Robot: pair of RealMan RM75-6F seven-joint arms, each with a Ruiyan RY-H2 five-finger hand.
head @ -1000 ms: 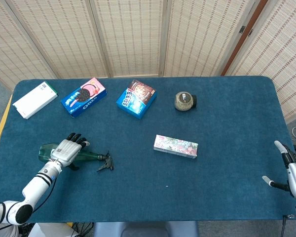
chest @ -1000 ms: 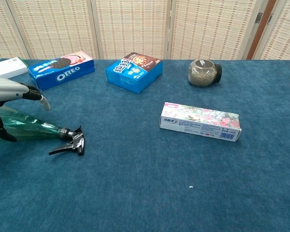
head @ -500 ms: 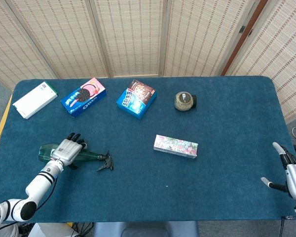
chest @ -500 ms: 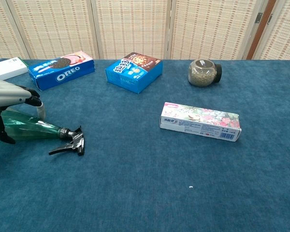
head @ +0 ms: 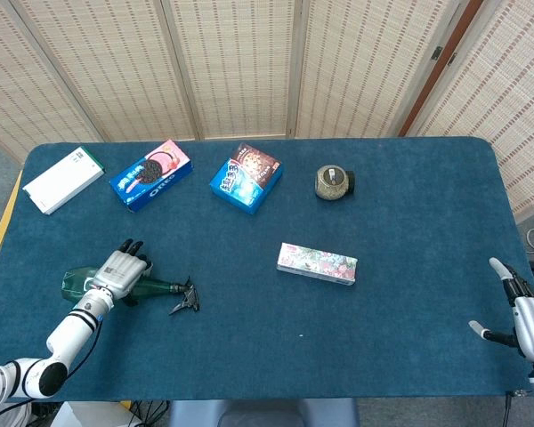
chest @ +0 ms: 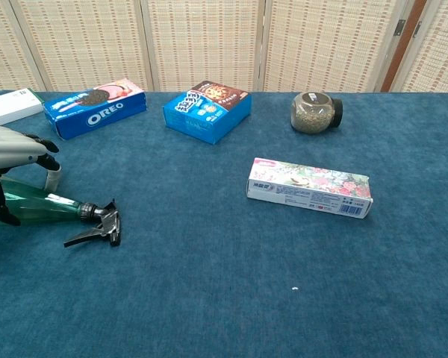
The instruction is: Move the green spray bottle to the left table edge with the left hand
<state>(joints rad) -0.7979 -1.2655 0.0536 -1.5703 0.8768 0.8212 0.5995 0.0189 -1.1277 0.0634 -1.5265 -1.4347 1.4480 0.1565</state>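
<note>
Green spray bottle (head: 116, 284) lies on its side on the bench (head: 409, 231), down at about 8 o'clock of the top in the head view, black trigger nozzle (head: 182, 298) pointing to 3 o'clock, body end toward the left edge

Progress, judged from this moment: grasp is made, bottle sits near the left edge but not at it, a strip of blue cloth shows between the bottle base and the edge. Left to do: carry it the last stretch toward 9 o'clock, set it down, let go. Can't tell if the bottle is lifted or dragging on the cloth

Left robot hand (head: 122, 270) is draped over the bottle body from above, dark fingertips past the far side, thumb on the near side in the chest view. Reads as wrapped around the bottle and gripping it. Forearm runs back from the wrist to 7 o'clock, low over the bench, elbow off the near-left corner

Right robot hand (head: 519, 313) hangs off the right edge of the bench at about 4 o'clock, fingers spread, nothing in it, well apart from everything

Other items stay clear of the path: white box (head: 62, 179) and Oreo box (head: 150, 174) at 11 to 12 o'clock of the bottle, blue cookie box (head: 246, 177), jar (head: 334, 181), and floral carton (head: 317, 262) off at 1 to 3 o'clock
</note>
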